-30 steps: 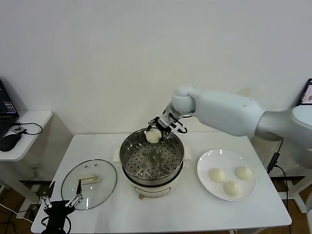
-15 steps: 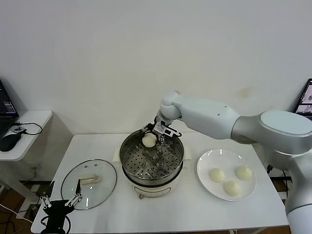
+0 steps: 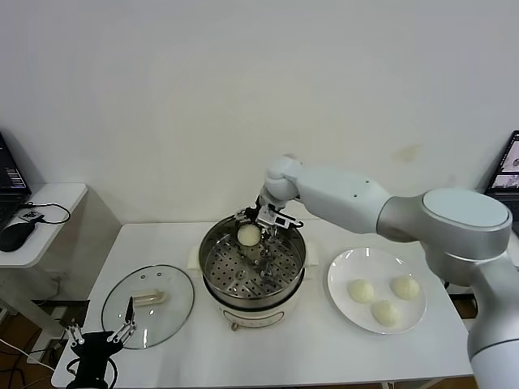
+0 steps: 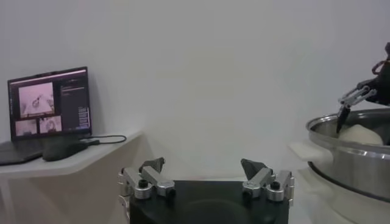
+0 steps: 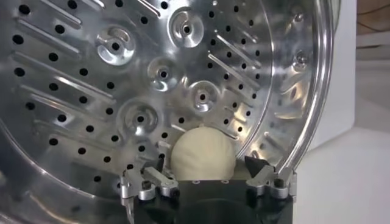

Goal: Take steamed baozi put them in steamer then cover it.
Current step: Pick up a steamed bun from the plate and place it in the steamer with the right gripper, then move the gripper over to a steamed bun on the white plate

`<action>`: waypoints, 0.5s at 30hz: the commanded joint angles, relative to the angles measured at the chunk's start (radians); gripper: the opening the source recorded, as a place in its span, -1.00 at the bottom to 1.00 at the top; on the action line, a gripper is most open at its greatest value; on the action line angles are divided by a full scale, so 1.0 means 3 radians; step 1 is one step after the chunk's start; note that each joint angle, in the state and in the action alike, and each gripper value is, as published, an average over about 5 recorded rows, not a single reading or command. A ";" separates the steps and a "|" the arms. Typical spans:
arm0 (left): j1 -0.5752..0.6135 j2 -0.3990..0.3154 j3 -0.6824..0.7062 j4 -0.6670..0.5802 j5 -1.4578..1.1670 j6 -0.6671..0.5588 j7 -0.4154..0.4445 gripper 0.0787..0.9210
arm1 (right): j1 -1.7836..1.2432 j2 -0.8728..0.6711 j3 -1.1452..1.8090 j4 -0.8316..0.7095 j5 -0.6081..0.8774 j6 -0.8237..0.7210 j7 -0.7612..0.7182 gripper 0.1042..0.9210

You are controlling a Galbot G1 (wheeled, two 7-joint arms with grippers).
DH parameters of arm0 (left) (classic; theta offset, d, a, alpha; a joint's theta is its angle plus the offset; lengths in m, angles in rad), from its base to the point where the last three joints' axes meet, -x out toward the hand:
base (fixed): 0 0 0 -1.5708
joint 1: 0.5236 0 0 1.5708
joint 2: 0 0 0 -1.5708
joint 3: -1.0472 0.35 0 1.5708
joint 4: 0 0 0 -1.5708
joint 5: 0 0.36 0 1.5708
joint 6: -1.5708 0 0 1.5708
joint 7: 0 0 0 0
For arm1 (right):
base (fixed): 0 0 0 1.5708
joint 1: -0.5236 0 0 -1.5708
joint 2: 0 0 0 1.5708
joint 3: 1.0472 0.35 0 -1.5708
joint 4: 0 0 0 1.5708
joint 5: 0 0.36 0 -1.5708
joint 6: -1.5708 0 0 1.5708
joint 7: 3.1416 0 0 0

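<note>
Baozi [image 3: 249, 234] resting on perforated tray at steamer's [image 3: 253, 279] far rim, frame centre, between splayed right gripper [image 3: 261, 224] fingers. Risk: snagging on withdrawal, rolling bun. Left gripper [image 3: 99, 334] open, lower left.

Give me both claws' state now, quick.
Left claw: open, empty, parked low near the cover.
Right claw: open, baozi on the steamer tray.
</note>
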 commanded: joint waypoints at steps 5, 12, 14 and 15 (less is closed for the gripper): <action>0.0040 -0.0004 0.0007 -0.0082 0.0006 0.0012 0.0005 0.77 | 0.0596 -0.0549 -0.0141 0.0929 0.0901 -0.0874 -0.0411 0.76; 0.0070 0.0012 0.0001 -0.0151 0.0007 0.0019 0.0005 0.77 | 0.0934 -0.1437 -0.0157 0.1606 0.1263 -0.1950 -0.0561 0.76; 0.0068 0.0017 0.0004 -0.0159 0.0007 0.0030 0.0007 0.77 | 0.0961 -0.1674 -0.0143 0.1745 0.1295 -0.2178 -0.0574 0.76; 0.0064 0.0020 0.0007 -0.0162 0.0007 0.0037 0.0008 0.77 | 0.0959 -0.1798 -0.0137 0.1806 0.1298 -0.2250 -0.0582 0.76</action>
